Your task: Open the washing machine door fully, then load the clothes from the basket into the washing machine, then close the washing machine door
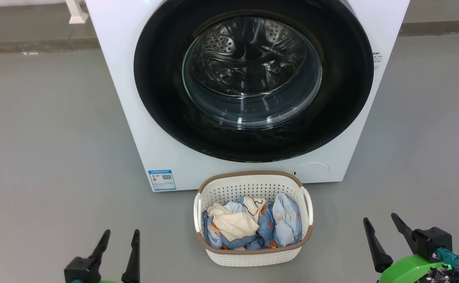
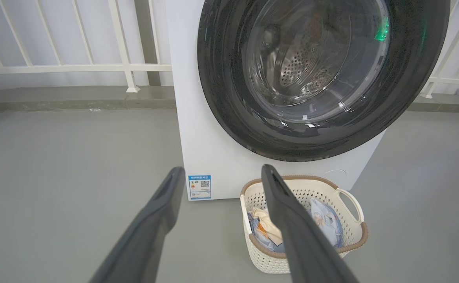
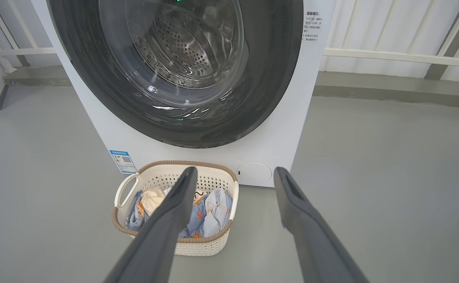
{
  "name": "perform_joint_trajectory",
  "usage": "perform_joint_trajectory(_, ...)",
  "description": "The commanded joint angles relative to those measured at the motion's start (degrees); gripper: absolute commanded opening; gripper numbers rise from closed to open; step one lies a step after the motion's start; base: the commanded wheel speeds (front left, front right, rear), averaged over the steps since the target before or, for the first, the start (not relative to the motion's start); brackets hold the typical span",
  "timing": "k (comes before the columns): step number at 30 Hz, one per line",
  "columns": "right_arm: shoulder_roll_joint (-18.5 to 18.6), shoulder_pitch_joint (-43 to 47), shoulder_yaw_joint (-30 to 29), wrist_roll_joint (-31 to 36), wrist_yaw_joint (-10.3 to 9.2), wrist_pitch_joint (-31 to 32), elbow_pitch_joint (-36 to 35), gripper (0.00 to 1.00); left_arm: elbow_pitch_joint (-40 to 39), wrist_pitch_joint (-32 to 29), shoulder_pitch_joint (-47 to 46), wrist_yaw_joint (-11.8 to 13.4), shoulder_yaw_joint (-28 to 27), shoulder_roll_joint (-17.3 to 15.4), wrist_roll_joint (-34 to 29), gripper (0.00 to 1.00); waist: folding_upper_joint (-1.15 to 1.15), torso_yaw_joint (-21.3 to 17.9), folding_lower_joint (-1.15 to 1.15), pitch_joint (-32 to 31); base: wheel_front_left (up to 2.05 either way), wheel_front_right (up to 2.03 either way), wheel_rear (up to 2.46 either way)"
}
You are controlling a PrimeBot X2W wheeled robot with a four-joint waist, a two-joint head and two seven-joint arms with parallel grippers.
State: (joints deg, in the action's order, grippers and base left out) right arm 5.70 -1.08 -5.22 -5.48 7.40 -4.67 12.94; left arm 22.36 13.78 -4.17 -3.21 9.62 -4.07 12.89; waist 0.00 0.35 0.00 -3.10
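one machine, one basket, two open claws

one white boxy washing machine (image 1: pixel 135 118) stands on the grey floor (image 1: pixel 37 137), its top cut off. its single round washing machine door (image 1: pixel 158 98), a glossy black rim around bulging glass, sits shut; the perforated steel drum (image 1: pixel 245 59) shows dimly through it. one perforated cream basket (image 1: pixel 253 184) stands just before the machine, holding the clothes (image 1: pixel 249 224), a crumpled blue-and-cream bundle, piece count unclear. the left gripper (image 1: pixel 121 232) and right gripper (image 1: pixel 380 218) flank the basket, both spread wide and empty.
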Motion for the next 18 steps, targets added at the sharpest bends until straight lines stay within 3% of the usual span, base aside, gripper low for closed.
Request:
perform_joint_trajectory(1, 0.69, -0.71, 1.34, 0.39, 0.09, -0.70, -1.68, 1.00, -1.02, 0.76, -3.03, 0.41, -1.62, -1.29, -0.11, 1.00, 0.00, 0.01, 0.00, -0.03, 0.00, 0.00, 0.00)
perform_joint_trajectory(18, 0.28, -0.81, 1.07, -0.39, 0.09, -1.17, -1.32, 1.00, -0.35, 0.54, -3.31, 1.03, -0.93, -1.79, 0.72, 1.00, 0.00, -0.04, 0.00, -0.18, 0.00, 0.00, -0.01)
